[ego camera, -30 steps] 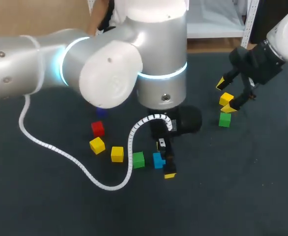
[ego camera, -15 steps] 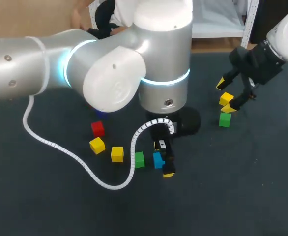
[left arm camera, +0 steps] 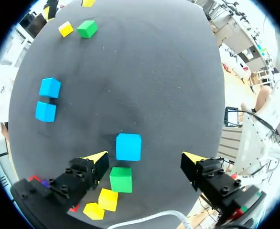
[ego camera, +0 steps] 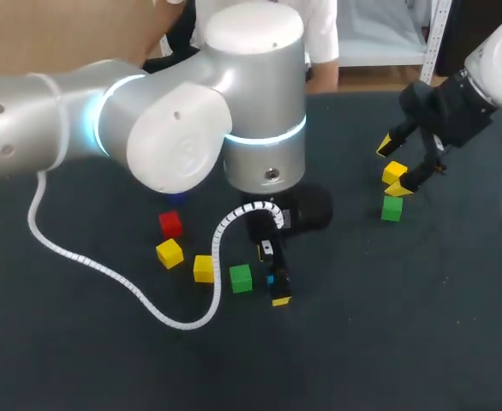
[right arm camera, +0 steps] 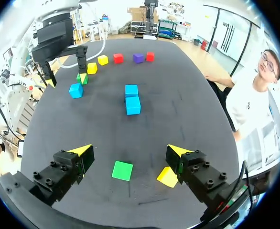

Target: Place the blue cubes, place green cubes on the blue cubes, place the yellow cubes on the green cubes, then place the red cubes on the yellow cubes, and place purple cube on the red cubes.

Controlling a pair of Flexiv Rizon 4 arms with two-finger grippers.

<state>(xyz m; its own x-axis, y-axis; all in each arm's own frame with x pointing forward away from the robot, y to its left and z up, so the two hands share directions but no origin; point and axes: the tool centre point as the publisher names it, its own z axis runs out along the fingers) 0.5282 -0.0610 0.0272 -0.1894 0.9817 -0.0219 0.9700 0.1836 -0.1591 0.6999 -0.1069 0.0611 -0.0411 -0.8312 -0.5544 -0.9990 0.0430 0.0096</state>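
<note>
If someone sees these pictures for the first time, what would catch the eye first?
The big silver left arm fills the head view's left and middle, its open left gripper hanging over a blue cube. At the table's right, the open right gripper hangs above a green cube and a yellow cube.

Bright, even light over the dark table (ego camera: 405, 325); soft shadow on it beneath the left arm (ego camera: 174, 137); pale glare on the arm's shell

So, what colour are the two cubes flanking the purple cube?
Red cubes; clearest in right wrist view.
</note>
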